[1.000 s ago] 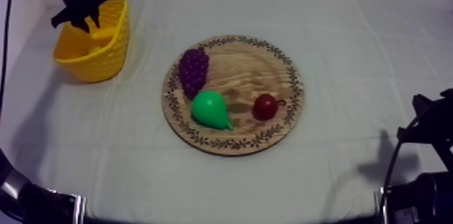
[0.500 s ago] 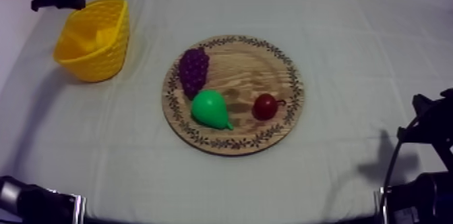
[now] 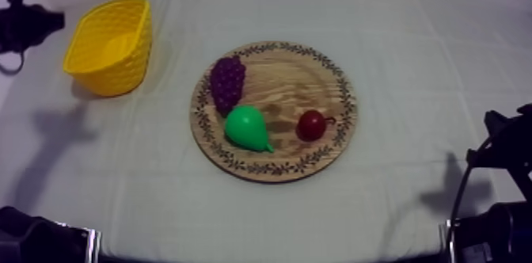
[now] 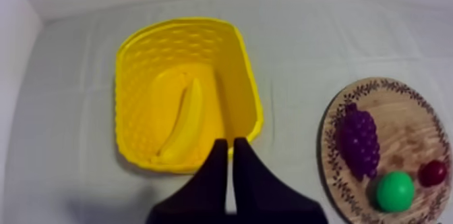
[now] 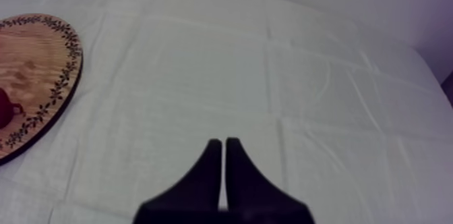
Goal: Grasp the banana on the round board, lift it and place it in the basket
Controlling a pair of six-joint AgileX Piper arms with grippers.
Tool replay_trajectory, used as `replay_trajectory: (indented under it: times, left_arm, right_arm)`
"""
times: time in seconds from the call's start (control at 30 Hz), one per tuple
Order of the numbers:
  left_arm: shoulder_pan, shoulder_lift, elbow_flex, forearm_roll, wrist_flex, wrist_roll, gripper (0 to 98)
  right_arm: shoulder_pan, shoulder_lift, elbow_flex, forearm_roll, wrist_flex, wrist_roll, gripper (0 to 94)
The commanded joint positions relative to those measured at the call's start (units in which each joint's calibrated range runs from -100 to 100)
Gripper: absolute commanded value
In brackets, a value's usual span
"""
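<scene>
Banana [image 4: 183, 122] lies in basket [image 4: 131, 92], 10 o'clock of board [image 3: 293, 84]; left gripper [image 4: 230, 143] pinched together, empty: back off without clipping rim.

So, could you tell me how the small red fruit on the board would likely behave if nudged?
The small red fruit looks round, so it would probably roll across the flat wooden board. Its surface seems smooth, so it may slip between jaws. Being a small toy, it is likely light and stiff.

Yellow basket [image 3: 131, 72], green pear [image 3: 247, 128], purple grapes [image 3: 227, 82], pattern-rimmed wooden board [image 3: 297, 84]
</scene>
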Motion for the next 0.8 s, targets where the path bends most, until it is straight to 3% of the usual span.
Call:
replay_trajectory:
  times: [0.0,0.13,0.2,0.53,0.77]
  left_arm:
    - [0.3,-14.4,13.0,-1.14,-2.5,1.6,0.5]
    - [1.1,-22.9,20.8,-4.36,-4.3,4.5,0.2]
    - [0.6,-26.9,24.3,-5.0,-5.2,5.1,0.1]
    - [-3.0,-43.6,38.2,-4.62,-7.5,4.5,0.1]
    - [-1.9,-55.5,45.9,-5.05,-5.0,5.0,0.1]
  right_arm:
    - [0.0,0.0,0.0,0.0,0.0,0.0,0.3]
    - [0.0,0.0,0.0,0.0,0.0,0.0,0.3]
    - [0.0,0.0,0.0,0.0,0.0,0.0,0.3]
    - [0.0,0.0,0.0,0.0,0.0,0.0,0.3]
    - [0.0,0.0,0.0,0.0,0.0,0.0,0.3]
